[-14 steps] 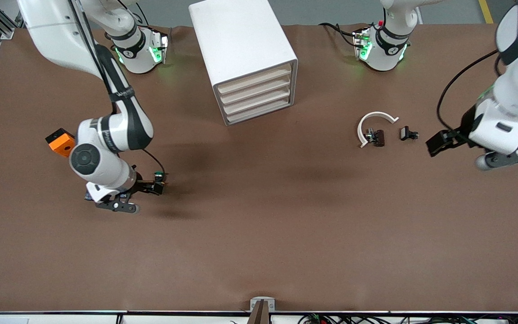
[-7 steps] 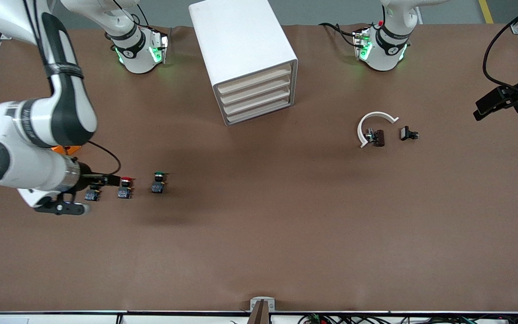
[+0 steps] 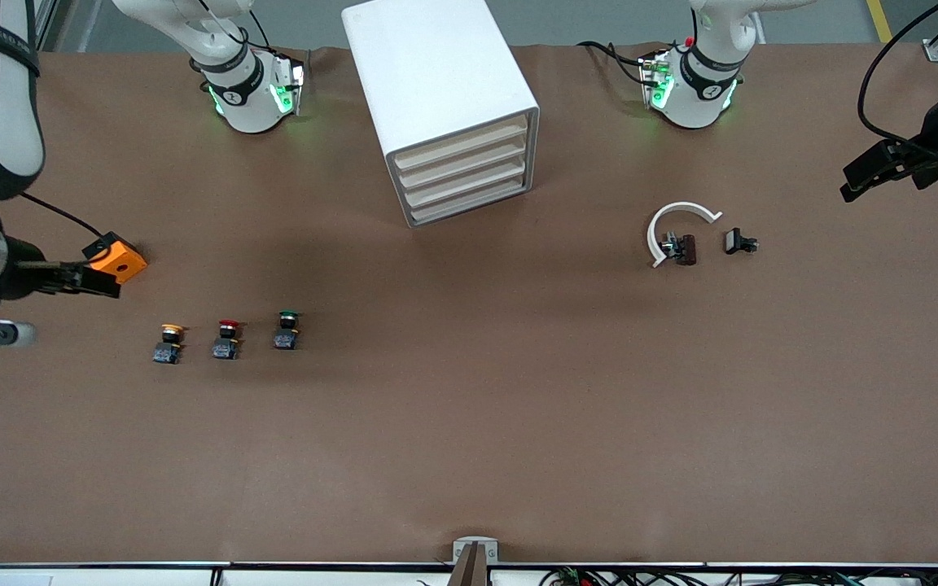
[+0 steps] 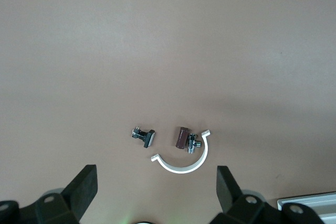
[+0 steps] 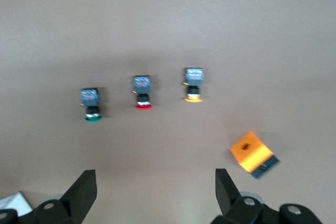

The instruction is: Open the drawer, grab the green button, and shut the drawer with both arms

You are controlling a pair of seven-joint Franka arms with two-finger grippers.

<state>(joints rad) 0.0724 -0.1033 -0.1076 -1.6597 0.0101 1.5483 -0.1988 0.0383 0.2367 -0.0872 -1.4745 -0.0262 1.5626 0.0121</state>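
- Since a second ago my right gripper (image 5: 152,190) has left the button (image 3: 287,330); it stands on the table, clear of my fingers (image 5: 84,190).
- Both grippers spread wide, empty; left gripper (image 4: 155,192) over the table's end; drawer (image 3: 462,167) shut.

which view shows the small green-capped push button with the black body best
The right wrist view: the green-capped push button shows large there, unobstructed, beside the red-capped button and the yellow-capped button. The front view shows it small on the brown table. The left wrist view does not show it.
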